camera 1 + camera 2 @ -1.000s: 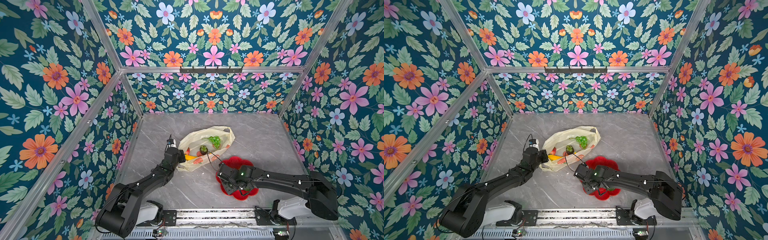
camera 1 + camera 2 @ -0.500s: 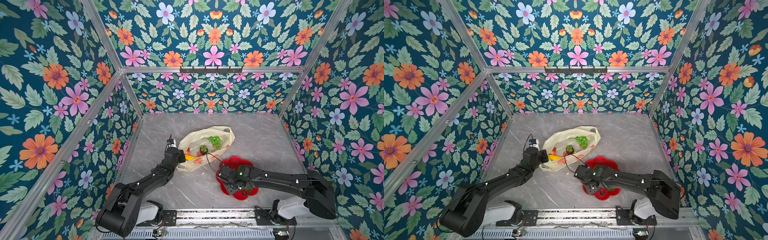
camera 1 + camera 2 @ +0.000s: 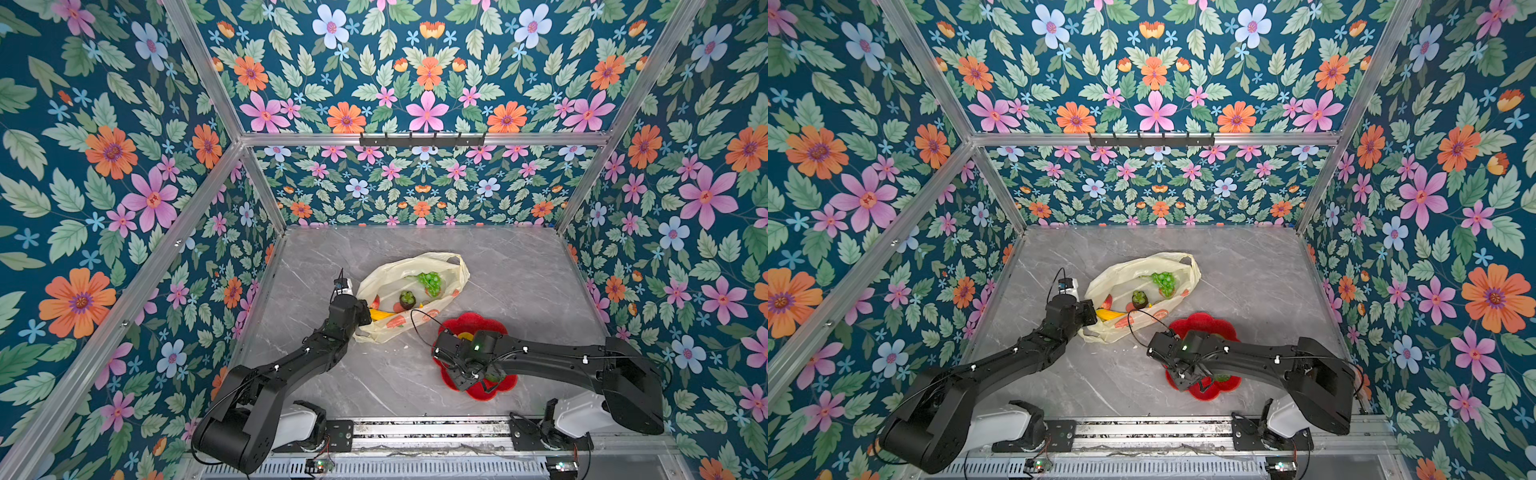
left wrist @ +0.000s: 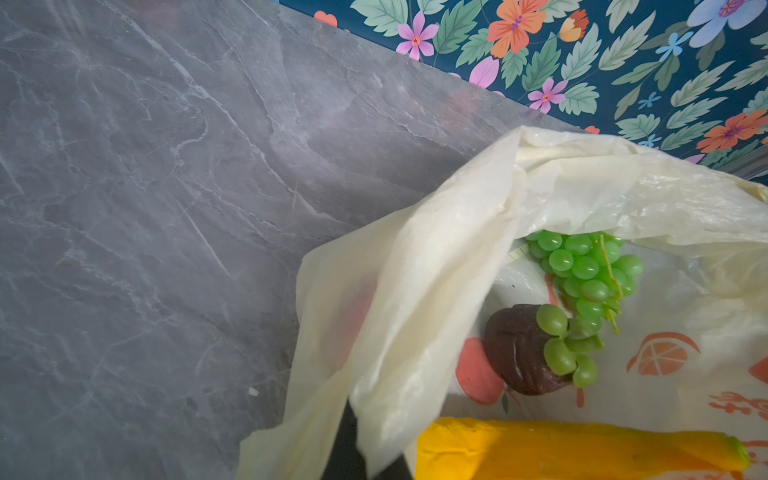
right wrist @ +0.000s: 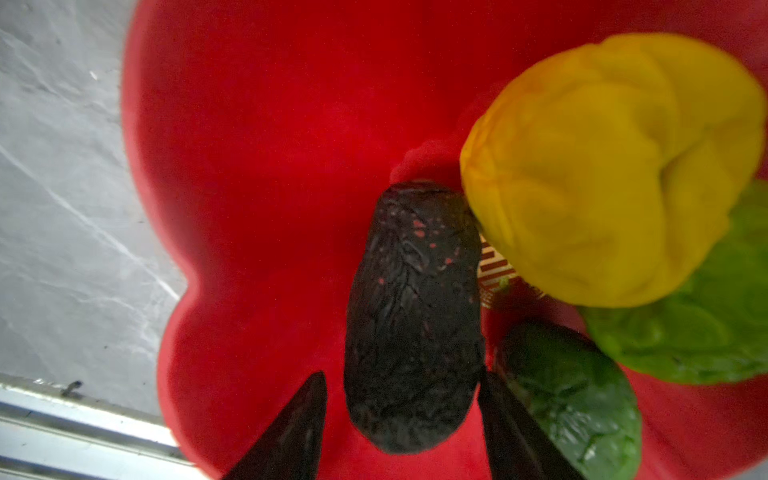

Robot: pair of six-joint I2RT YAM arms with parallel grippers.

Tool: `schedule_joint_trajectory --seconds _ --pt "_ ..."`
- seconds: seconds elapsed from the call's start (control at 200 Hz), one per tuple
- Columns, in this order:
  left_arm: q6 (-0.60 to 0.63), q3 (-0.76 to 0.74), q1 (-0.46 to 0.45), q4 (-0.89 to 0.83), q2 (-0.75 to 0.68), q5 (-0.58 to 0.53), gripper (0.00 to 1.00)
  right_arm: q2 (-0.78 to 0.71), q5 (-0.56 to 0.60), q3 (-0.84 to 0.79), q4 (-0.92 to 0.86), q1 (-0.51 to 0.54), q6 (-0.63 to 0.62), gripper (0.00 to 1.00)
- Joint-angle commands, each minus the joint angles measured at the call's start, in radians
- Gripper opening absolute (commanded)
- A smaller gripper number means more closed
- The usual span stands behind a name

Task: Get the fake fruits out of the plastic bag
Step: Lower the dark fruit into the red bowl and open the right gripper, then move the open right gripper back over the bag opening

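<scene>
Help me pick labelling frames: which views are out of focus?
Right wrist view: lemon and light green fruit blur close to the lens, avocado crisper. Left wrist view: grapes sharp, plastic bag fold and banana soft. Both top views: even light, sharp.

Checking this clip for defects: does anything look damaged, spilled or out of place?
Nothing spilled. The dark avocado on the red plate, inside the open right gripper, shows red flecks like chipped paint. A white speck lies on the table near the plastic bag.

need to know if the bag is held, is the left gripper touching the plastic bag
Touching. The left wrist view shows the edge of the plastic bag pinched in the shut left gripper, film draped over it.
</scene>
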Motion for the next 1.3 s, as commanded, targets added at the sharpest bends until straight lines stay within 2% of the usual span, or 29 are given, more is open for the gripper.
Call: schedule_joint_trajectory --seconds 0.0,0.61,0.855,1.06,1.295 --pt "0.012 0.008 0.0 0.005 0.003 -0.002 0.0 -0.015 0.038 -0.003 -0.049 0.001 0.035 0.61" --pt "0.012 0.008 0.0 0.005 0.001 -0.001 0.0 -0.079 0.13 -0.023 -0.119 0.001 0.137 0.61" --pt "0.014 0.005 0.001 0.003 -0.004 -0.005 0.0 -0.109 0.128 -0.016 -0.095 0.001 0.126 0.62" --pt "0.014 0.007 0.001 0.003 0.0 -0.003 0.0 -0.204 0.035 0.002 -0.012 0.002 0.07 0.62" --pt "0.013 0.007 0.001 0.003 -0.003 -0.006 0.0 -0.237 0.09 0.087 0.058 0.0 0.061 0.62"
